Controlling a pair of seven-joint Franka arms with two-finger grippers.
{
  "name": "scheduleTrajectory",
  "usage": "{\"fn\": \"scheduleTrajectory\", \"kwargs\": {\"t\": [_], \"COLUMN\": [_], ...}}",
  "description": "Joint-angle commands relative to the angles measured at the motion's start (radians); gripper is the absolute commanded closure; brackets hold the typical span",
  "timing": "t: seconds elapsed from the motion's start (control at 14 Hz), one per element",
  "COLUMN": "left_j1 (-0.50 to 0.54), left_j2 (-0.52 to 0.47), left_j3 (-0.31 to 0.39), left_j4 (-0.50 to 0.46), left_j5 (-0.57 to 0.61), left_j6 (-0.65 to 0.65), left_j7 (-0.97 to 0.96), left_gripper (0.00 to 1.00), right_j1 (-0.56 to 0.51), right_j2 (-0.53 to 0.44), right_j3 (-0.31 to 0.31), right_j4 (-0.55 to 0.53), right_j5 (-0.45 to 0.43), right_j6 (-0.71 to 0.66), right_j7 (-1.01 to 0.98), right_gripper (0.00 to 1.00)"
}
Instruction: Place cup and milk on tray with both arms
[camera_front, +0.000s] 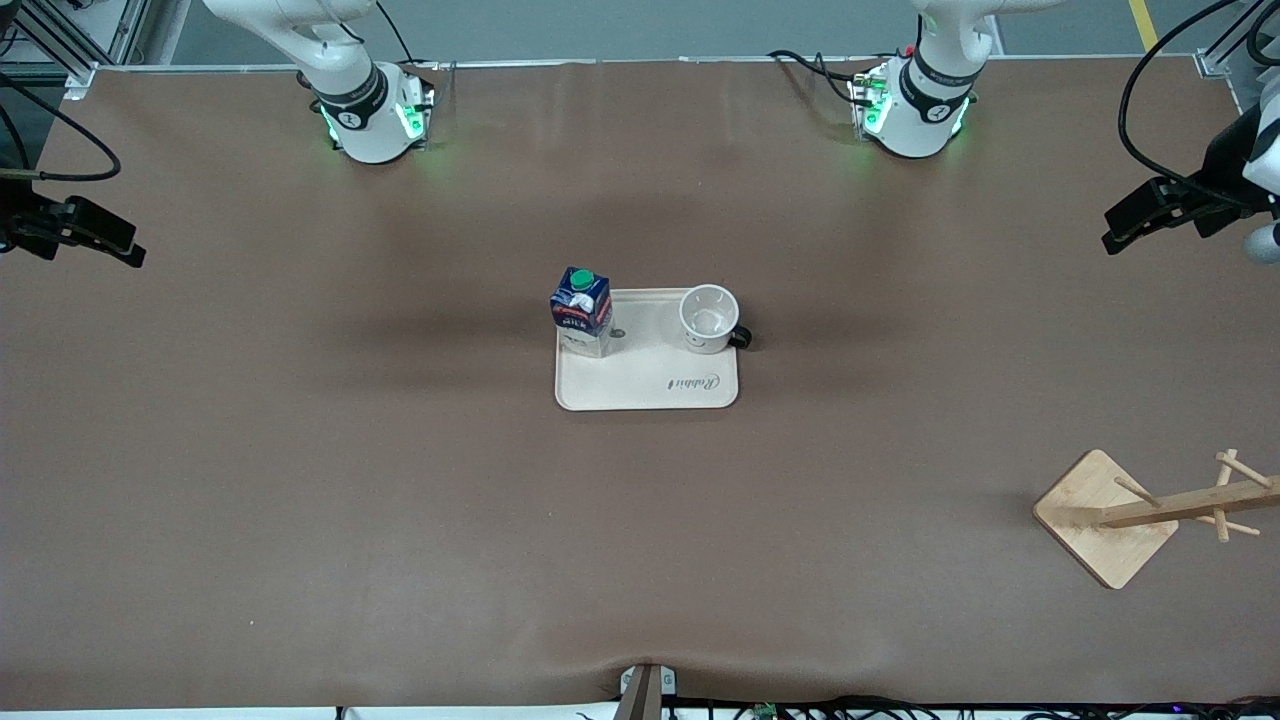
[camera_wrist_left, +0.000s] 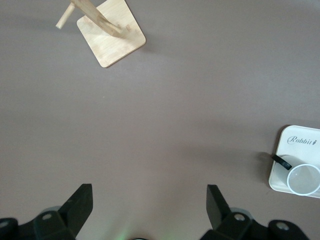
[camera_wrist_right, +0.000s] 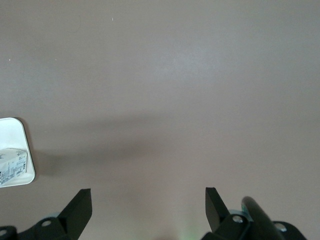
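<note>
The cream tray (camera_front: 650, 385) is seen at the middle of the brown table (camera_front: 400, 480). The milk carton (camera_front: 581, 310) is stood upright on the tray's corner toward the right arm's end, and the white cup (camera_front: 708, 318) is set on the corner toward the left arm's end, its black handle (camera_front: 742, 339) reaching past the tray's rim.

The left gripper (camera_front: 1150, 215) is held in the air over the table's left-arm end, well apart from the cup; its fingers (camera_wrist_left: 80, 202) are spread wide and nothing is gripped.

The right gripper (camera_front: 85, 235) is held over the table's right-arm end, well apart from the milk carton; its fingers (camera_wrist_right: 80, 205) are likewise spread wide and empty.

A wooden rack (camera_front: 1130, 515) is seen nearer the front camera, toward the left arm's end.
</note>
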Motion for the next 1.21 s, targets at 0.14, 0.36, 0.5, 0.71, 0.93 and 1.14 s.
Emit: {"fn": "scheduleTrajectory", "kwargs": {"t": [0.14, 0.36, 0.5, 0.71, 0.93, 1.14], "left_j1": [-0.094, -0.099, -0.1, -0.1, -0.103, -0.105], "left_j2": [-0.045, -0.044, -0.041, -0.035, -0.029, -0.021], "left_j3": [0.074, 0.07, 0.068, 0.064, 0.062, 0.064], "left_j4": [-0.031, -0.029, -0.029, -0.024, -0.024, -0.009], "left_j5": [-0.019, -0.029, -0.033, -0.033, -0.033, -0.033], "left_j6": [-0.023, -0.033, -0.035, -0.035, -0.035, -0.035], "left_j7": [0.01, 0.011, 0.01, 0.008, 0.013, 0.011], "left_gripper": [0.0, 0.0, 0.0, 0.0, 0.0, 0.0], "right_j1": [-0.022, -0.023, -0.025, -0.031, -0.03, -0.03], "right_j2": [0.015, 0.029, 0.058, 0.078, 0.078, 0.078], "right_j3": [0.01, 0.01, 0.01, 0.009, 0.009, 0.009], "right_j4": [0.033, 0.036, 0.065, 0.087, 0.089, 0.09], "right_j5": [0.022, 0.017, 0.014, 0.014, 0.019, 0.02], "right_j6": [-0.01, -0.004, 0.018, 0.024, 0.024, 0.024], "right_j7": [-0.009, -0.009, -0.009, -0.009, -0.009, -0.009], "right_gripper": [0.0, 0.0, 0.0, 0.0, 0.0, 0.0]}}
